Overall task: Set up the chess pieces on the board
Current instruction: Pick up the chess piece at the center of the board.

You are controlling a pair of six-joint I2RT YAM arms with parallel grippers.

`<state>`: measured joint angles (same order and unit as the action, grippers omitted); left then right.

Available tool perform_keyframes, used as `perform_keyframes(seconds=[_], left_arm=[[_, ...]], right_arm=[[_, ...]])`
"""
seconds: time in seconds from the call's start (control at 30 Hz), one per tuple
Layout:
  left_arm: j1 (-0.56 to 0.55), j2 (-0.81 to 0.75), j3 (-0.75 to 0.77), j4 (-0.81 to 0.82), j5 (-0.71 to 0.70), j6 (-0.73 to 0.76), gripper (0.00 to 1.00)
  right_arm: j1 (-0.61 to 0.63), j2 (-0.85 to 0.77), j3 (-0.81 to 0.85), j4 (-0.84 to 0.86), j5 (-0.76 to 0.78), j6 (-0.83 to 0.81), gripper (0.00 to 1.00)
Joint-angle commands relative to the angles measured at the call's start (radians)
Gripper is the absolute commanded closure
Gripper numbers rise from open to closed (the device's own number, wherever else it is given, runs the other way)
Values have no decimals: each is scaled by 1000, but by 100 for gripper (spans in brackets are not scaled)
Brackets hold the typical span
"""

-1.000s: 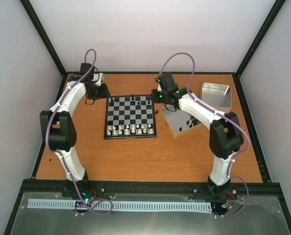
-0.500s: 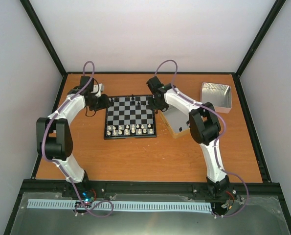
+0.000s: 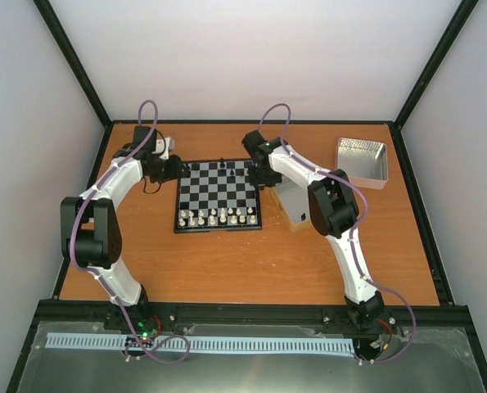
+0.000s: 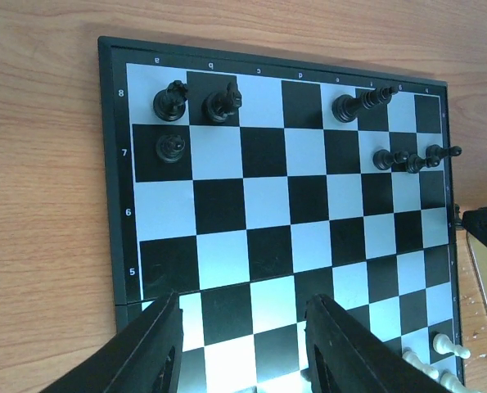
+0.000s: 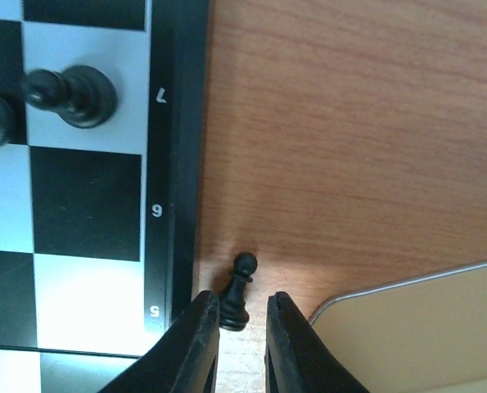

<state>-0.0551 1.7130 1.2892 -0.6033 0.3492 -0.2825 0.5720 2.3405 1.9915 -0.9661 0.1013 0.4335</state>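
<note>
Right arm, compared with a second earlier, has lowered by the far right corner of the board (image 3: 218, 195); its elbow now folds above the nearer tray. The right tool (image 5: 243, 304), slightly spread, straddles the base of a black pawn (image 5: 240, 286) lying on the desk (image 5: 349, 123) just beside the board's border; a gap shows on one side. The left tool (image 4: 243, 299), spread and empty, hovers over the board's middle ranks. Other black pieces (image 4: 171, 100) occupy the far ranks, white pieces (image 3: 218, 217) the near ones. A silver tin (image 3: 362, 160) lies well apart, far right.
</note>
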Motion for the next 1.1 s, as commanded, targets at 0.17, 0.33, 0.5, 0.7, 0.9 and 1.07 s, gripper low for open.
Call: perform_keyframes(seconds=[0.17,0.33,0.5,0.7,0.9,1.07], left_arm=[[8,-19,25,20,17,-8,57],[8,-19,17,23,17,-8,57],[8,-22,18,26,17,-10,57],[8,-22,20,26,20,-11,57],[8,-22,19,25,23,-11,57],[9,-33,18,33,33,-11,57]], right_arm=[[5,25,5,-22,-42,-2,75],[5,36,-6,-16,-37,-8,74],[6,38,-31,-1,-12,-10,77],[6,42,-37,16,35,-21,80],[6,45,-53,46,6,-30,81],[6,31,-82,62,17,-39,88]])
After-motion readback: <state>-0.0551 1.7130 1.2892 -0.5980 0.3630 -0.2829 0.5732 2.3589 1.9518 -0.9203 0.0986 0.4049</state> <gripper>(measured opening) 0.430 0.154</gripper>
